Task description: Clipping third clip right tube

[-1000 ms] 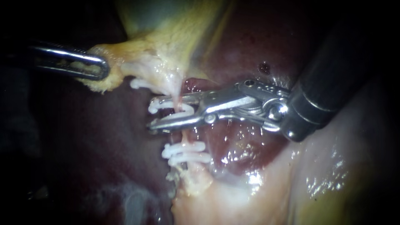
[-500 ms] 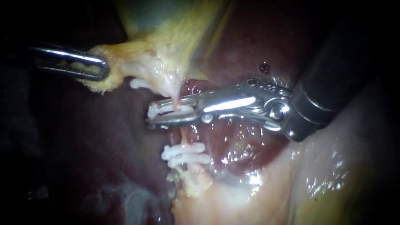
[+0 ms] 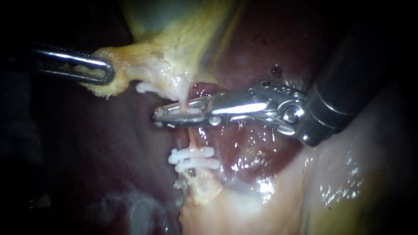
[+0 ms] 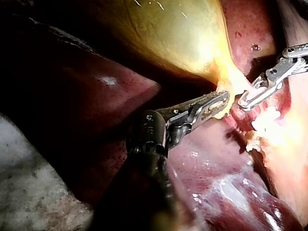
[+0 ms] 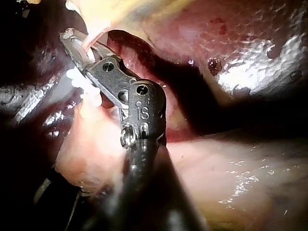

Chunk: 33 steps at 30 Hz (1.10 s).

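Squeeze step: R instrument (image 3: 158,116) jaws clamped across tube (image 3: 186,102), closure prob. complete; L instrument (image 3: 108,72) jaws hold gallbladder (image 3: 174,48). Next: open R, back off gently.

The gallbladder (image 3: 174,26) sits at the top, and the left instrument (image 3: 104,72) holds its left edge. Below it, the tube (image 3: 186,99) runs down between the jaws of the right instrument (image 3: 162,116) (which comes in from the right). Two clips (image 3: 193,159) sit lower on the tube.
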Each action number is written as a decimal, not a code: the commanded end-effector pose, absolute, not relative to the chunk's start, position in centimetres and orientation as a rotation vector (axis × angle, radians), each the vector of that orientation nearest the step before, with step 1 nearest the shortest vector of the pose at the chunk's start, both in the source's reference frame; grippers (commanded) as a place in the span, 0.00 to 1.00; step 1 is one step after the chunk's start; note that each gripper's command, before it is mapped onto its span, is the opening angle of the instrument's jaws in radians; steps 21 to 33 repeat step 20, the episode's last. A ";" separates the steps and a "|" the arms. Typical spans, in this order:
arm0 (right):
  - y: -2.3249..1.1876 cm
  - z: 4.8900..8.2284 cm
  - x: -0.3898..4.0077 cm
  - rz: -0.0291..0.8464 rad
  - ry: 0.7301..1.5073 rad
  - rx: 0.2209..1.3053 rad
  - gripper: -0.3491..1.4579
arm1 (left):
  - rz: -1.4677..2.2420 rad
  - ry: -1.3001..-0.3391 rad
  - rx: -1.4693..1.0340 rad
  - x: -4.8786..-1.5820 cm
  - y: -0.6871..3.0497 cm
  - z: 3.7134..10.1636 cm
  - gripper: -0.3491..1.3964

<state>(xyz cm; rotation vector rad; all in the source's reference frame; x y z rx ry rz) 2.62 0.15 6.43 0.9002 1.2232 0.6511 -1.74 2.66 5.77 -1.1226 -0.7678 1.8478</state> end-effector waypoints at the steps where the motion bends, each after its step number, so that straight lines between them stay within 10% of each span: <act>1: 0.13 6.44 2.62 0.648 1.215 0.900 0.00 | 1.848 -0.768 -1.123 -1.74 2.66 5.77 0.00; 33: 0.10 6.51 2.61 0.646 1.203 0.921 0.00 | 1.849 -0.769 -1.123 -1.75 2.64 5.78 0.00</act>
